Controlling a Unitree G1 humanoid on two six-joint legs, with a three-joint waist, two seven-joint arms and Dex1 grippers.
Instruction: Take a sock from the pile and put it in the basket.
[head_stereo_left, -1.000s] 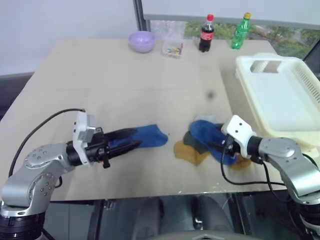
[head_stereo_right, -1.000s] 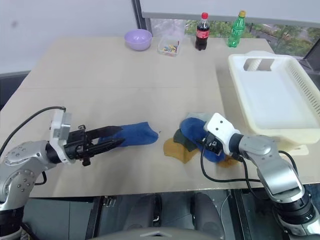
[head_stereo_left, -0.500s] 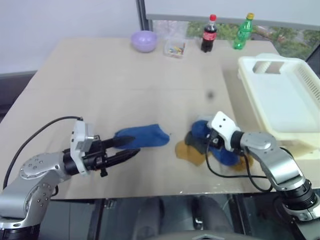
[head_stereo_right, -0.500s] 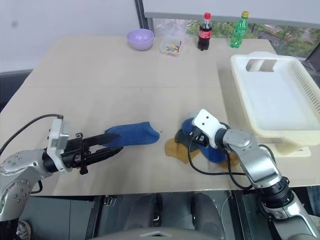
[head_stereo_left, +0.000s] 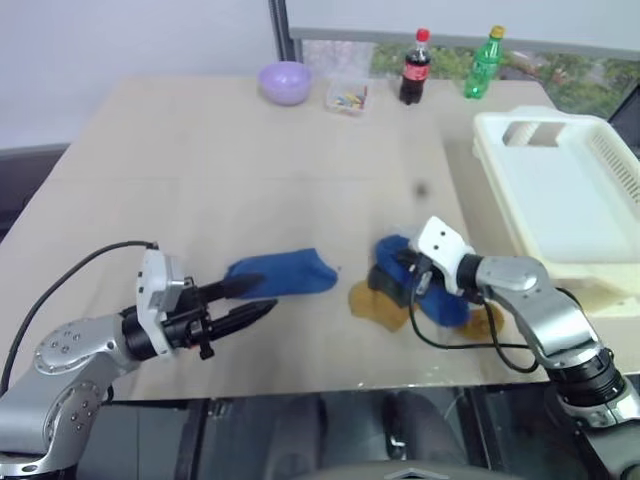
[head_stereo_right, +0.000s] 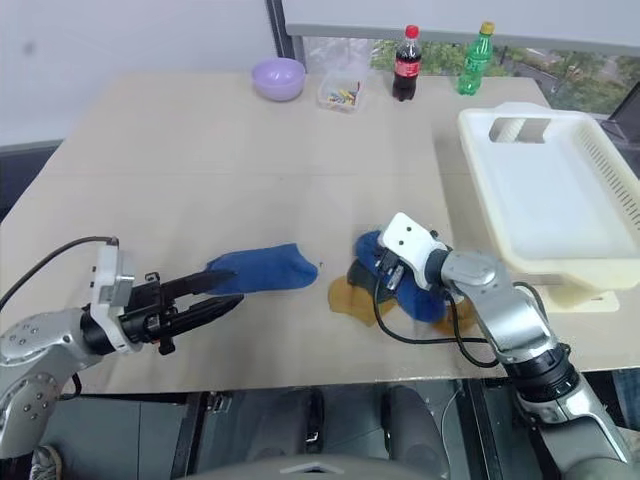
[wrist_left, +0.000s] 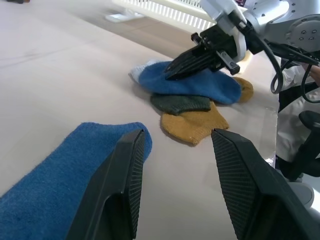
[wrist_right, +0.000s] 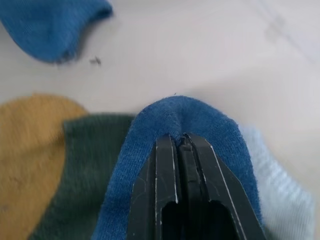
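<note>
Right gripper (wrist_right: 180, 142) pinches the top blue sock (wrist_right: 175, 120) of the pile (head_stereo_left: 420, 295) near the table's (head_stereo_left: 250, 160) front edge — the thin fold could slip, or snag the green sock (wrist_left: 180, 103) beneath, before the basket (head_stereo_left: 560, 190).

No legible text, label, brand or number on anything in view
</note>
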